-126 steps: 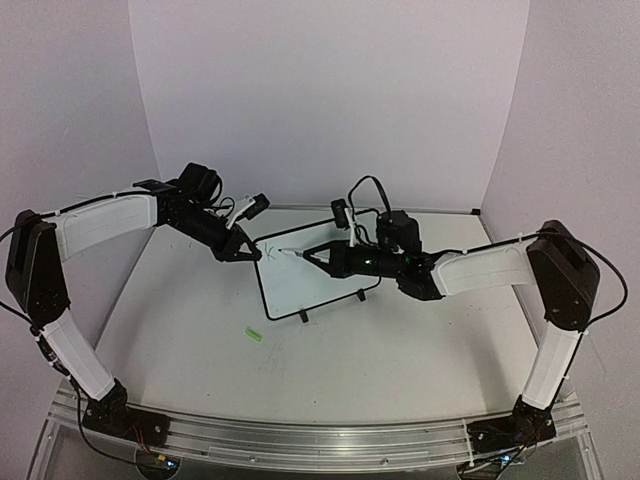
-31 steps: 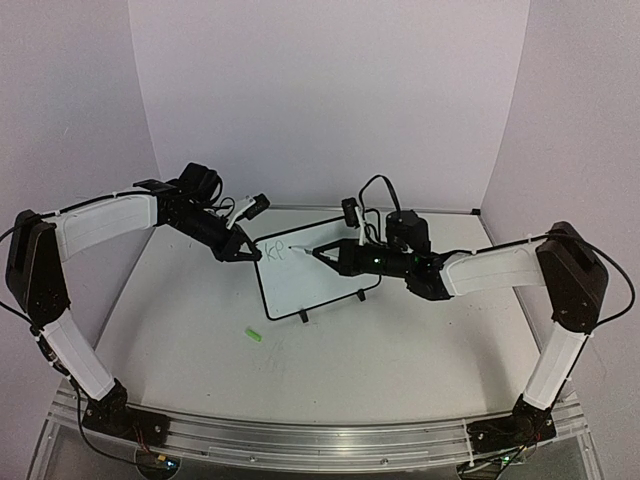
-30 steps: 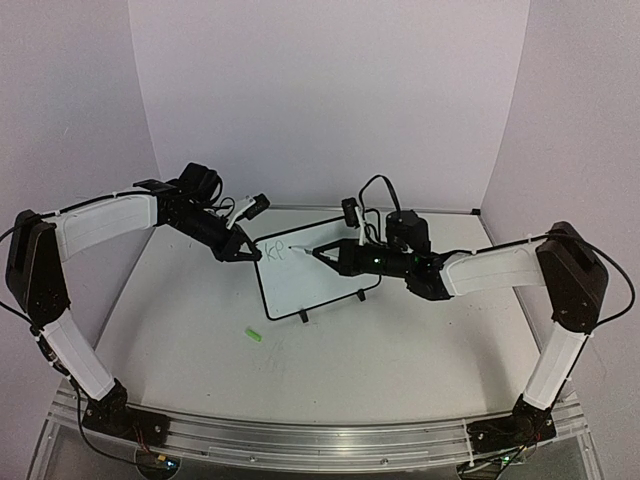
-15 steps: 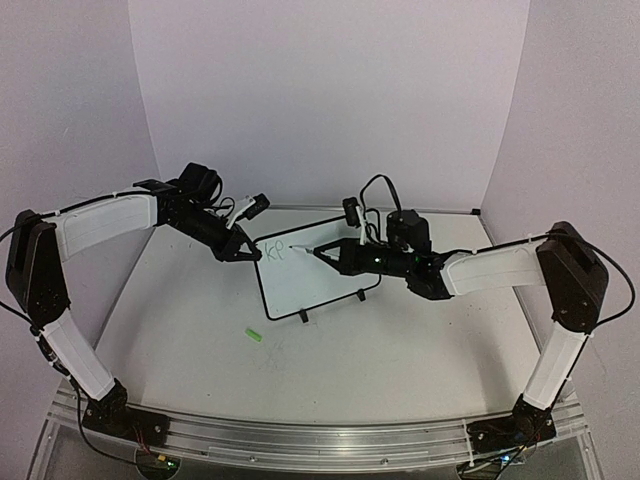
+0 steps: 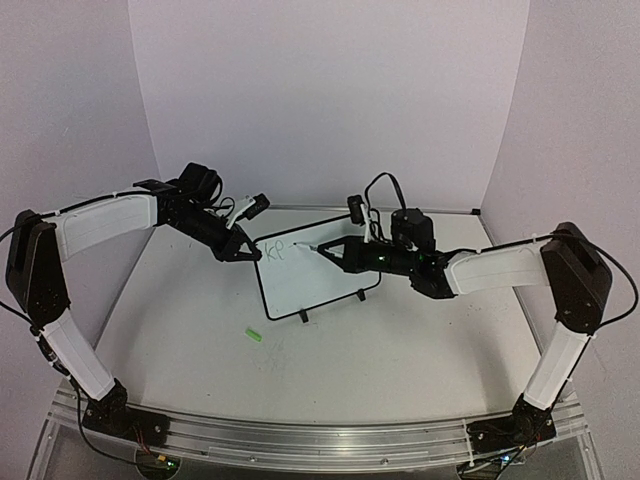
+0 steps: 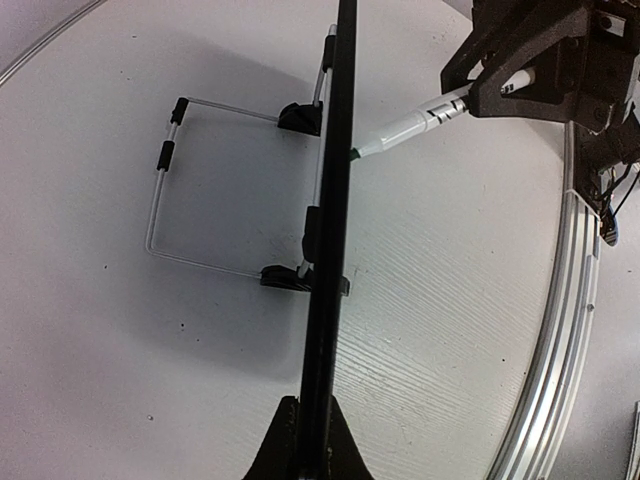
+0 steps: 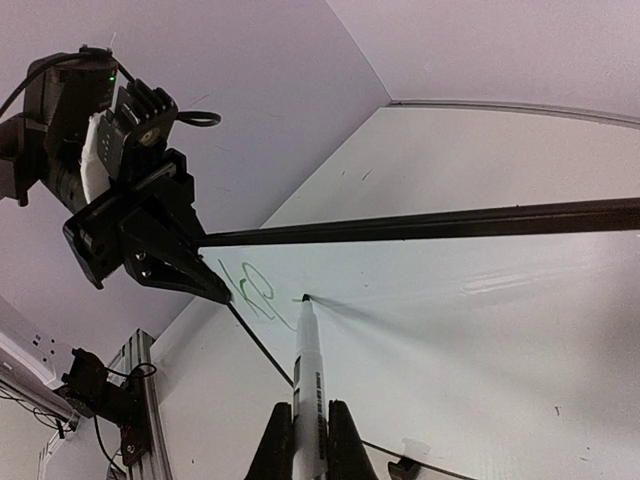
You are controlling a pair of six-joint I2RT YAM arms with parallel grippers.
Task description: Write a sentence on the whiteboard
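The whiteboard [image 5: 320,275] stands tilted on its feet at mid-table. My left gripper [image 5: 245,255] is shut on its upper left corner; the left wrist view shows the whiteboard's black frame [image 6: 335,200] edge-on between the fingers of the left gripper [image 6: 310,445]. My right gripper [image 5: 324,250] is shut on a white marker [image 7: 308,375], and the marker's tip rests on the whiteboard's face [image 7: 450,320]. The first green letters of the sentence [image 7: 255,292] lie just left of the tip, near the left gripper's fingers [image 7: 170,265]. The sentence's letters [image 5: 277,251] look small from above.
A small green marker cap [image 5: 253,336] lies on the table in front of the board's left foot. The board's wire stand [image 6: 165,200] reaches out behind it. Purple walls enclose the table at the back and sides, and an aluminium rail [image 5: 320,440] runs along the near edge.
Green letters have appeared at the board's upper left since the earliest frame. Over the last second the right gripper and marker tip have shifted slightly right. The left arm has not moved.
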